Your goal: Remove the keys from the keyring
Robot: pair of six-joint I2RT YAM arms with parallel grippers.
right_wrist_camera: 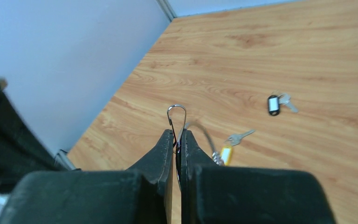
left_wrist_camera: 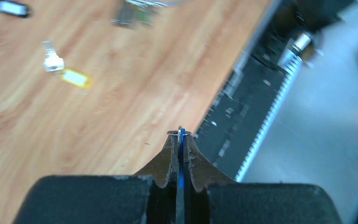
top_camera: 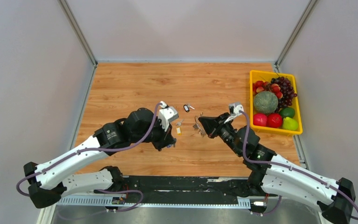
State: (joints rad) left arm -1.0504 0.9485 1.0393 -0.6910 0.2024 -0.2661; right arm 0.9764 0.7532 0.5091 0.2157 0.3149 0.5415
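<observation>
Overhead looks down; close wrist views share tabletop (top_camera: 168, 84).

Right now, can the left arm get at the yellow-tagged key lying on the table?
Likely yes for reach: the yellow-tagged key lies alone on the table near the left gripper, with nothing over it. But that gripper is shut on a blue tag, so it would need to put that down first.

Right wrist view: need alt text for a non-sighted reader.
The right gripper is shut on the keyring, a thin silver wire loop poking out past its tips. Beyond it, a yellow-tagged key and a black-tagged key lie apart on the wooden table, with a grey wall at left.
</observation>
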